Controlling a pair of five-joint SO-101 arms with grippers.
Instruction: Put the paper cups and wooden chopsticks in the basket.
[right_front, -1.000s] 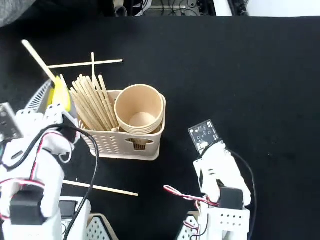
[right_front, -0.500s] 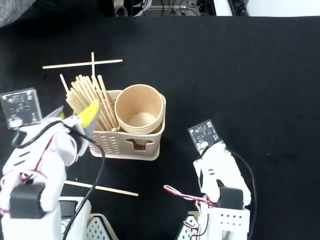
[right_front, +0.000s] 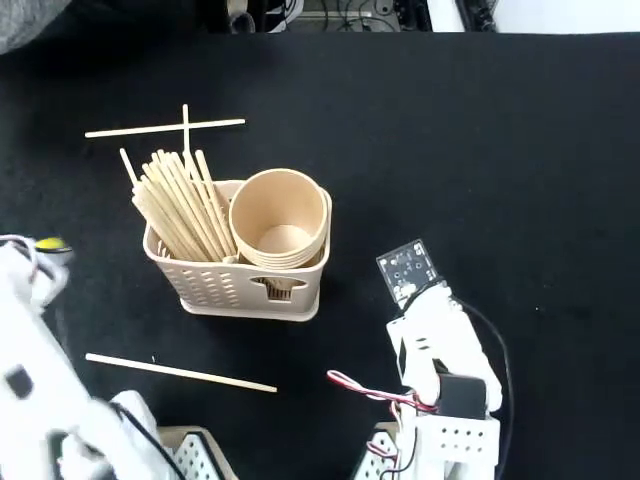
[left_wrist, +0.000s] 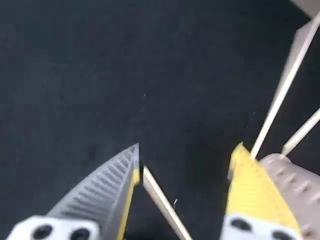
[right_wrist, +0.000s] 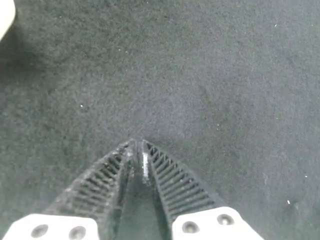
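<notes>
Left pincer (left_wrist: 188, 150) of mine hangs wide apart and holds nothing. One loose chopstick (left_wrist: 162, 202) lies flat on the counter (left_wrist: 75, 60) beneath it, its end between my two fingers and close to the grey one. Off to one side of this pincer stands the basket (right_front: 240, 290), already carrying the nested paper cups (right_front: 280, 215) and a bundle of chopsticks (right_front: 175, 205). Beyond the basket, one loose chopstick lies out. I judge the cups done and the step in hand to be gathering stray sticks. Next I should drop straight down, straddle this thin stick and pinch low against the counter. My right pincer (right_wrist: 137, 149) is closed tight on nothing over bare counter.
</notes>
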